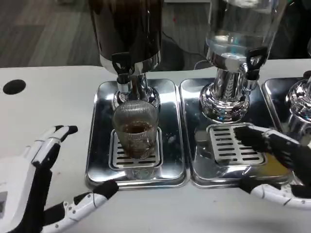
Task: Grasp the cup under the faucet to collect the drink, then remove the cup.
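The ribbed glass cup (pixel 136 128) stands upright on the slotted grate of the left drip tray (pixel 99 145), directly below the black-handled faucet (pixel 121 65) of the dark drink dispenser (pixel 127 29). It sits there so the spout empties straight into it, and a shallow brown layer of drink shows inside.

The left hand (pixel 41 182) hovers at about eight o'clock from the cup, well apart from it, fingers spread wide and holding nothing; its thumb reaches toward the tray's front lip. The right hand (pixel 277 165) lies at about four o'clock from the cup, over the front of the neighbouring tray (pixel 194 160) beneath the clear dispenser (pixel 240 29), fingers likewise apart and empty.

The raised tray rim fences the cup at front and sides, and the dispenser's chrome column (pixel 138 94) stands just behind it at twelve o'clock. Bare white table (pixel 48 107) opens to nine o'clock, likely the easiest way out once the cup is lifted over the rim.
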Motion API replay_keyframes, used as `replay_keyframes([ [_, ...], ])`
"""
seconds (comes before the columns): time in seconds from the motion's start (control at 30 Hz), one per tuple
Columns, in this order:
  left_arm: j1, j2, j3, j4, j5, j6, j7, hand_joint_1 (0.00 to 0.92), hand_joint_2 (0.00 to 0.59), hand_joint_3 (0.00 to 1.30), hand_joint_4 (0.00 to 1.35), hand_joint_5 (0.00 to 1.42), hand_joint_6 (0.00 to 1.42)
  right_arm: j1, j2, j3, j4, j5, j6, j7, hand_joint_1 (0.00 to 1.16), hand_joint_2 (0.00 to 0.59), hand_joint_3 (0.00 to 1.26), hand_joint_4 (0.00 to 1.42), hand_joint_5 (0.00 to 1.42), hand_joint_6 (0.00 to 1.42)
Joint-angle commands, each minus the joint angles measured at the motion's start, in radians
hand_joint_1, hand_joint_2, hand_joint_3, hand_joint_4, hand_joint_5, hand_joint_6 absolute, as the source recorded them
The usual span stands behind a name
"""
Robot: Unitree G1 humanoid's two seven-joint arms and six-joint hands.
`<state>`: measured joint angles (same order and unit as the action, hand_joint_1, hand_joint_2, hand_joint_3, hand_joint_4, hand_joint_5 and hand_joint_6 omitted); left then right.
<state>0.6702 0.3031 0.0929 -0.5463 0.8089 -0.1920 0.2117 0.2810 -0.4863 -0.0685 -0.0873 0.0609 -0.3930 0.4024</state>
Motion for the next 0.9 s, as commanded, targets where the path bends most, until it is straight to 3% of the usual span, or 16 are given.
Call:
replay_keyframes([
  [0.03,0.039,-0.007,0.026,0.016,-0.021,-0.033,0.030,0.000,0.041,0.24,0.17,0.30,0.60,-0.020,0.020,0.037,-0.042,-0.031,0.046,0.006,0.62,0.126,0.24,0.21,0.20,0.17],
  [0.4,0.123,-0.017,0.049,0.044,-0.040,-0.109,0.063,0.000,0.043,0.24,0.17,0.30,0.60,-0.169,0.077,0.159,-0.060,-0.157,0.208,-0.014,0.64,0.120,0.18,0.14,0.14,0.12],
  [0.9,0.213,-0.028,0.074,0.081,-0.063,-0.195,0.091,0.000,0.058,0.24,0.17,0.30,0.60,-0.322,0.169,0.257,-0.054,-0.296,0.376,-0.062,0.67,0.093,0.07,0.07,0.06,0.03],
])
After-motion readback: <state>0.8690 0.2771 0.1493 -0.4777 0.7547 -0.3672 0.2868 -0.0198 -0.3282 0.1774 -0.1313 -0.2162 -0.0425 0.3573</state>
